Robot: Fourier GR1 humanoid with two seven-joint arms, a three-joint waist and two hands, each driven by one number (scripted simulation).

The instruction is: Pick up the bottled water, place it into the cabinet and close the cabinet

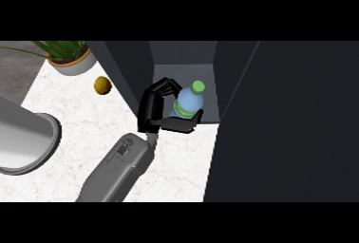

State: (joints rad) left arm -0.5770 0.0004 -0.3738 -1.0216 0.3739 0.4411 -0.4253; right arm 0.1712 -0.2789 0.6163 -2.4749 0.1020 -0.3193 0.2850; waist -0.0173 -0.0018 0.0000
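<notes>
The bottled water [188, 102] is gripped mid-body by the curled left robot hand [160, 110], at 12 o'clock inside the cabinet [280, 118]. Probably light, stiff-ish plastic, kinda slippery, so the middle is best held.

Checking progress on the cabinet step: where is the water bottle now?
In the head view's centre, the water bottle stands upright at the open cabinet mouth, held by the hand.

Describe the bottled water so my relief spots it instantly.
Find the dark cabinet and its open compartment. At its mouth the left hand curls round the bottled water: a pale blue bottle with a green cap and label, unlike the brown round object by the potted plant.
</notes>
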